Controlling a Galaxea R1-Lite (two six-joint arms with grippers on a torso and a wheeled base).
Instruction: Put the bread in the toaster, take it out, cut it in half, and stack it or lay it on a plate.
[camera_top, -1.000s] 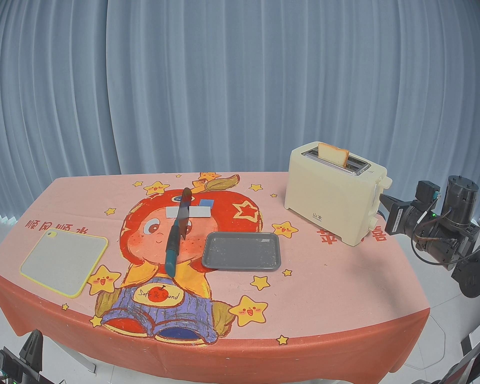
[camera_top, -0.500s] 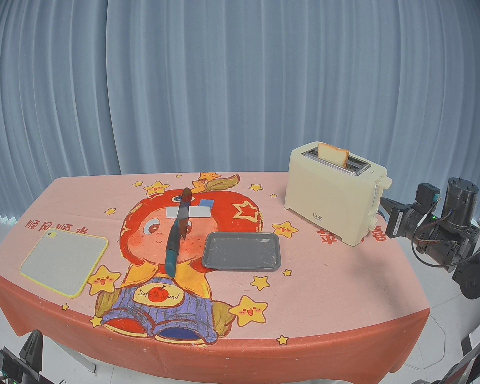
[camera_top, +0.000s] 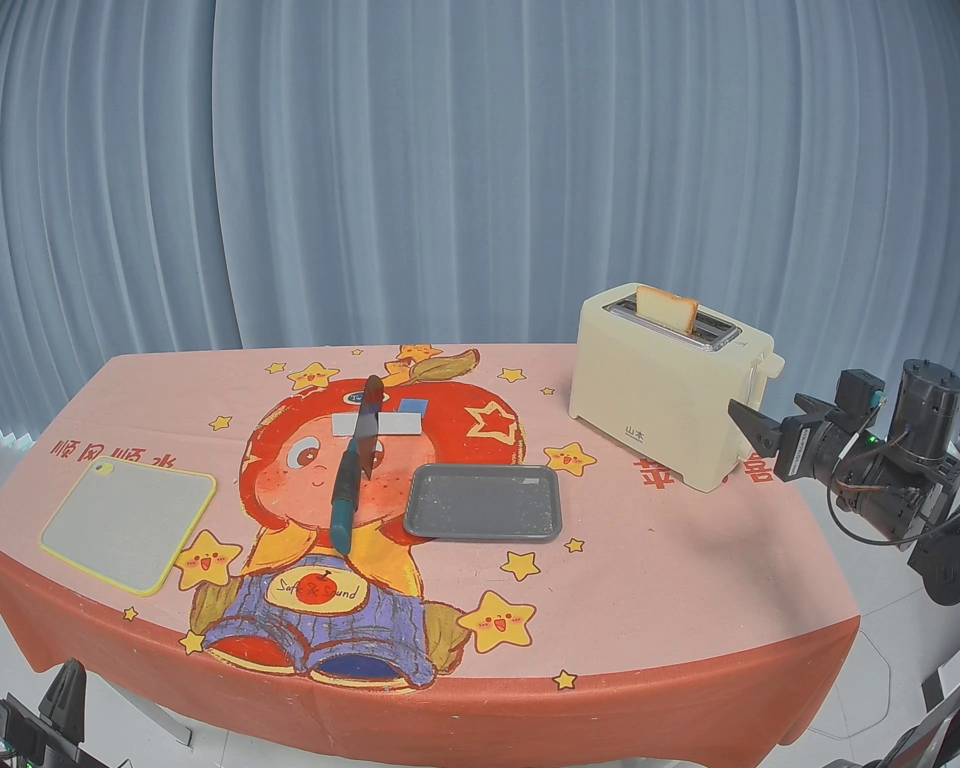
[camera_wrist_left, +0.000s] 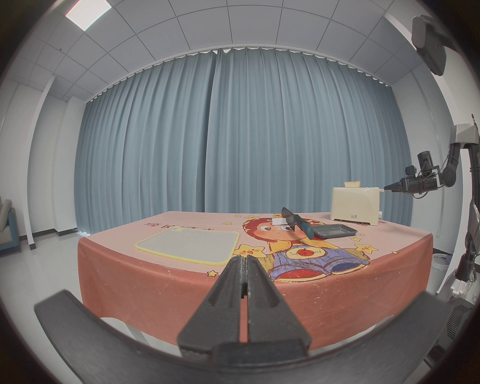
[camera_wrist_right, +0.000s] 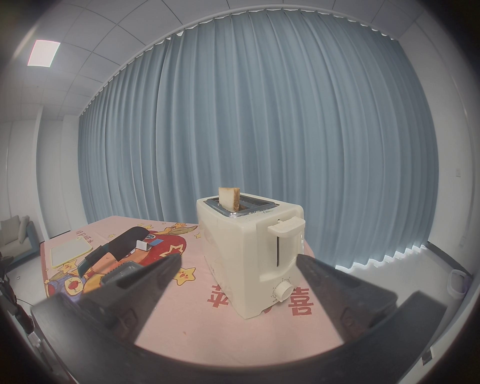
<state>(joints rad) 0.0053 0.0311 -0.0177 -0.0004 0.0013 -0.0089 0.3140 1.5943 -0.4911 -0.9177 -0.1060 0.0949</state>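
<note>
Right gripper (camera_top: 752, 425) has spread apart beside one toaster (camera_top: 650, 400) | one bread slice (camera_top: 667, 308) upright inside — left gripper (camera_wrist_left: 244, 285) together

Counts: 1 toaster (camera_top: 660, 400) is standing | 1 bread slice (camera_top: 666, 308) is sitting | 1 knife (camera_top: 345, 490) is lying | 1 tray (camera_top: 483, 500) is lying | 1 cutting board (camera_top: 127, 520) is lying

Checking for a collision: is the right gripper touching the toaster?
Apart. In the right wrist view the open right gripper stops short of the toaster, with bare tablecloth between its fingers and the toaster's base.
</note>
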